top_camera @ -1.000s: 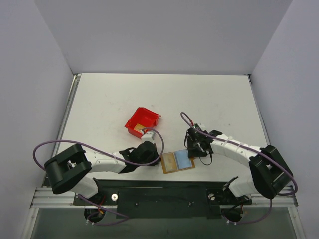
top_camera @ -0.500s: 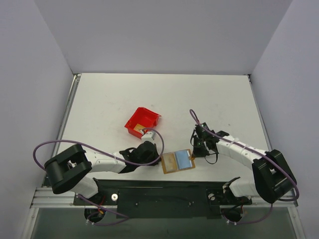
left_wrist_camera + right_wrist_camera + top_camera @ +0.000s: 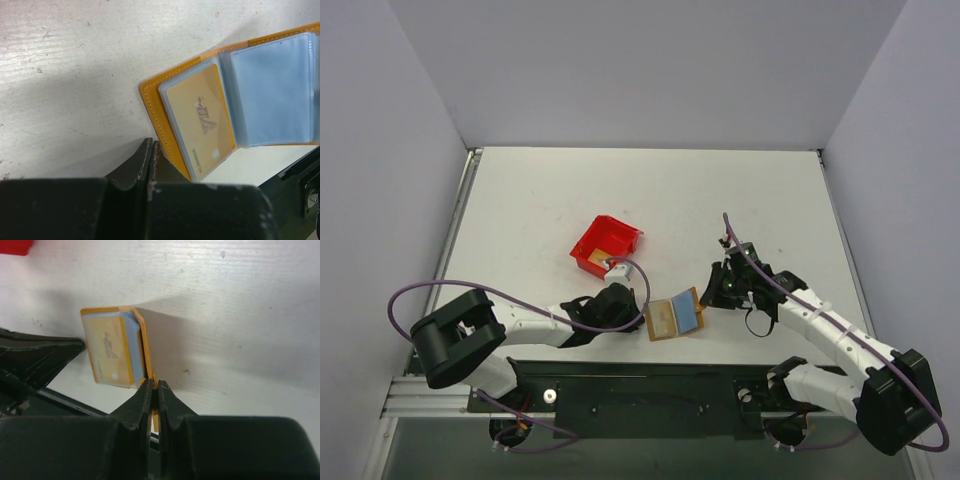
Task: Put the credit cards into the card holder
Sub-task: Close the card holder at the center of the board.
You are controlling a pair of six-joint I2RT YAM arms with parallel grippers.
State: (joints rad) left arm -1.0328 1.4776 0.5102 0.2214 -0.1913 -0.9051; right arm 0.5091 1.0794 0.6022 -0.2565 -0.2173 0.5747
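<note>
The card holder [image 3: 665, 321] is lying open on the worktop [image 3: 650, 190] near its front edge, between the two arms. One golden credit card [image 3: 200, 122] is sitting in the clear sleeve beside the light blue panel [image 3: 272, 95].

The right hand [image 3: 154, 386] is pinching the orange cover's right flap and holding it tilted up off the surface. The left hand [image 3: 151, 150] is pressed together, its tips right at the cover's left corner; I cannot tell whether it is actually pinning it.

The red bin [image 3: 620, 232] is sitting just behind, with something tan in it.

My worry is that the pinch is catching only a thin edge, so the flap may slip free. If the left corner is not anchored, any pull may drag the whole holder or fold it shut.
</note>
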